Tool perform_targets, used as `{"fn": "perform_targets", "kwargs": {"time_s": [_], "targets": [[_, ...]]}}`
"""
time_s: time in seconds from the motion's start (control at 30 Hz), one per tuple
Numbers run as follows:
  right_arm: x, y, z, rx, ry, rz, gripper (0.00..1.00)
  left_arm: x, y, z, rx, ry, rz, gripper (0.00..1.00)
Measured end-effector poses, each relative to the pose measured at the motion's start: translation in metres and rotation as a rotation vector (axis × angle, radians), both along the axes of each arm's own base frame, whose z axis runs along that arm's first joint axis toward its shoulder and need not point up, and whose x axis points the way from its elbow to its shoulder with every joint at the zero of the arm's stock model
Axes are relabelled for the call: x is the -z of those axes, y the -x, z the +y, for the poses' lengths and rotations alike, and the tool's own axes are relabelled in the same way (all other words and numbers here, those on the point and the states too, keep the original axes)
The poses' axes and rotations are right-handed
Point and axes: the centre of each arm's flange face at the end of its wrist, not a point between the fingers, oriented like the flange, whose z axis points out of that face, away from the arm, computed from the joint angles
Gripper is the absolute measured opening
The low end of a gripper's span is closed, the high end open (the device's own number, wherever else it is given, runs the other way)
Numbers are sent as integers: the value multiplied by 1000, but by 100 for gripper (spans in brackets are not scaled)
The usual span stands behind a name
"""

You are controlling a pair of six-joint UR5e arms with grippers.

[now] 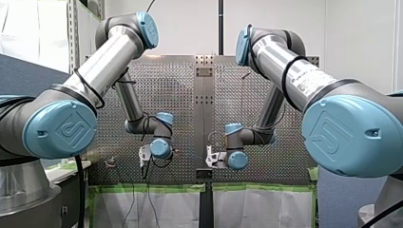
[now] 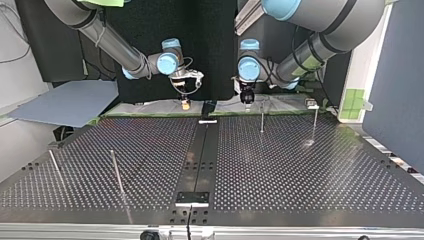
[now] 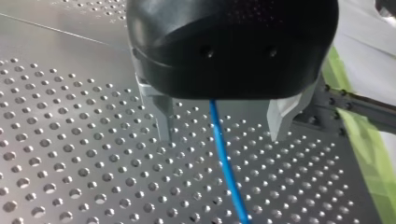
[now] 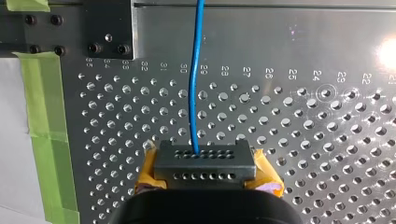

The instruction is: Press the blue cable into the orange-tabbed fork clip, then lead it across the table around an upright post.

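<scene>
A white wall (image 1: 180, 23) stood at the back of the front view. A slotted metal rack upright (image 1: 72, 33) rose at its left, and a black pole (image 1: 221, 23) ran straight up the middle. White sheeting (image 1: 166, 206) hung below the perforated table (image 2: 300, 165), edged with green tape (image 1: 152, 188). Over in the top view, black drapes (image 2: 210, 45) filled the backdrop, a grey-blue board (image 2: 65, 102) lay at the left, and a dark blue partition (image 2: 397, 80) closed off the right. In the right wrist view, a bright glare (image 4: 387, 53) hit the metal.
</scene>
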Motion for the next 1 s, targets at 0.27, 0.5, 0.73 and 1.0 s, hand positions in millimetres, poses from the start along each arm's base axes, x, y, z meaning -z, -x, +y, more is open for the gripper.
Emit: {"fn": "perform_targets", "kwargs": {"time_s": [0.27,0.5,0.73,1.0], "targets": [[0,1,-1,2,-1,0,0,-2,-2,0,-11,-22,3,100],[0,1,-1,2,-1,1,0,-2,1,4,-49,-86,11,71],[1,1,-1,2,-1,1,0,-2,1,5,-67,-120,7,0],[2,2,-1,2,-4,2,0,-1,2,1,-34,-107,13,0]]}}
